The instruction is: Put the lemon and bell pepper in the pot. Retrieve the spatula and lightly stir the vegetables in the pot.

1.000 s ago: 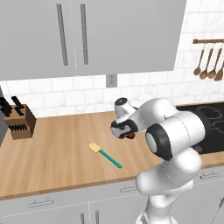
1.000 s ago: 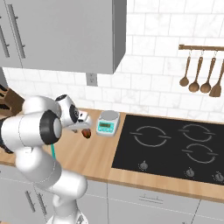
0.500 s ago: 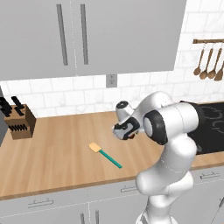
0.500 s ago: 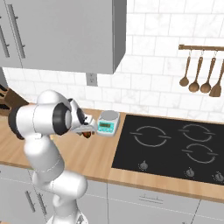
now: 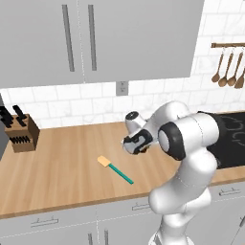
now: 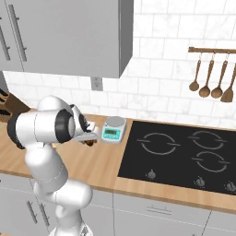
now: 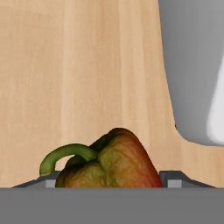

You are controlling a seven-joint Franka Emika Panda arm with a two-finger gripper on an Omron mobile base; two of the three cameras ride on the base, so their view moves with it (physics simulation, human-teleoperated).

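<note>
Arm is folded low over the wooden worktop (image 5: 62, 167) left of the hob (image 6: 184, 152), gripper (image 7: 106, 183) down by the scale (image 6: 113, 129) with fingertips (image 7: 173, 179) flanking the bell pepper (image 7: 109, 162); can't tell if clamped, looks staged for pickup.

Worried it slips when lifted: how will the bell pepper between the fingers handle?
The bell pepper looks lumpy and glossy, so it may twist or slip between flat fingers. It is probably light and fairly firm. Its curved stem points sideways, so it might roll unevenly if dropped on the counter.
</note>
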